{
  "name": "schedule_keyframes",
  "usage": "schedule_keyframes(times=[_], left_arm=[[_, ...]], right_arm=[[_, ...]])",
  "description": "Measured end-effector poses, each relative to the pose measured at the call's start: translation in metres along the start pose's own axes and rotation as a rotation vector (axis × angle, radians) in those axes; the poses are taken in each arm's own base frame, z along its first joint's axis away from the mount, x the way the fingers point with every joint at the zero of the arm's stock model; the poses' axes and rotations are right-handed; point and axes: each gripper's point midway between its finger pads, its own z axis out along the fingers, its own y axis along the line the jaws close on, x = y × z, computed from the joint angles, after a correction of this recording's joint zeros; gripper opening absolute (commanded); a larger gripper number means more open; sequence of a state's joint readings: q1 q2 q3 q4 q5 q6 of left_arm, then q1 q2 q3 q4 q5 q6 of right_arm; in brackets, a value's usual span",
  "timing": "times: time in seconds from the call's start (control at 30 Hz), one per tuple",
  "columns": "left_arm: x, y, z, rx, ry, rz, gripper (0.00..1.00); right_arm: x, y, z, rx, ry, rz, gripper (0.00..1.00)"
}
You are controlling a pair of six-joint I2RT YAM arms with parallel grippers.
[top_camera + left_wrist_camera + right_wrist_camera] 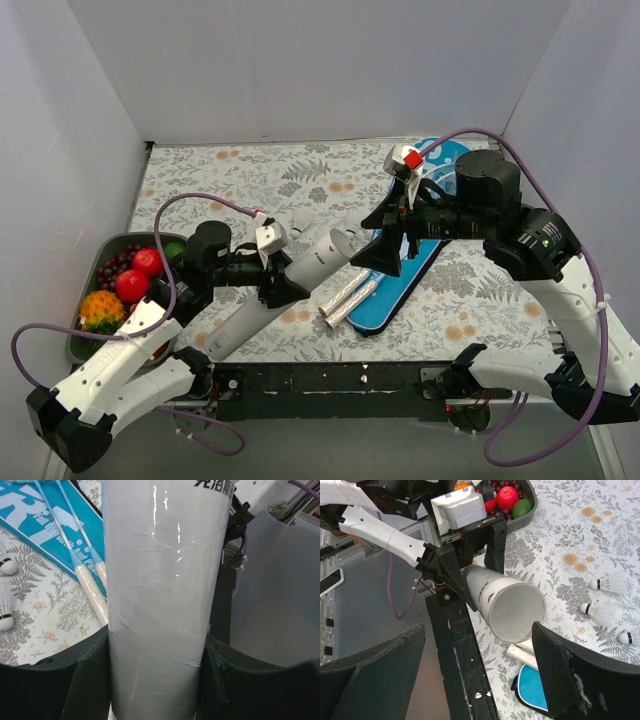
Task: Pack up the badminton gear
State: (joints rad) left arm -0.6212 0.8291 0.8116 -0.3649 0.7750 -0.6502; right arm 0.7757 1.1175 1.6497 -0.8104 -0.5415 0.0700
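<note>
My left gripper (278, 285) is shut on the white cardboard tube (290, 285) and holds it tilted, open end up and to the right. In the left wrist view the tube (160, 580) fills the gap between both fingers (85, 680). My right gripper (385, 252) is open and empty, just in front of the tube's open mouth (515, 610). The blue cover (425, 245) lies under the right arm, and two silvery racket handles (350, 295) stick out at its near end. Three shuttlecocks (607, 584) lie on the cloth in the right wrist view; two show in the left wrist view (6, 620).
A dark tray of colourful fruit (120, 285) stands at the left edge, beside the left arm. A black rail (330, 380) runs along the near table edge. White walls close off the back and both sides.
</note>
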Motion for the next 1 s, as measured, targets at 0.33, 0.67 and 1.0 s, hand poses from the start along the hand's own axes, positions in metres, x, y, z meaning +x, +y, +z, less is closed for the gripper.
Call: schedule_keyframes(times=[0.33,0.67,1.0], left_arm=[[0.029,0.026,0.012,-0.075,-0.013,0.013,0.54],[0.015,0.022,0.005,-0.095,-0.088,0.074,0.55],[0.027,0.014,0.0,-0.084,-0.09,0.067,0.55]], right_arm=[[0.005,-0.014,0.011,0.029,0.03,-0.002,0.91],[0.039,-0.032,0.029,0.049,0.12,0.045,0.81],[0.046,-0.037,0.049,-0.005,0.15,0.068,0.75]])
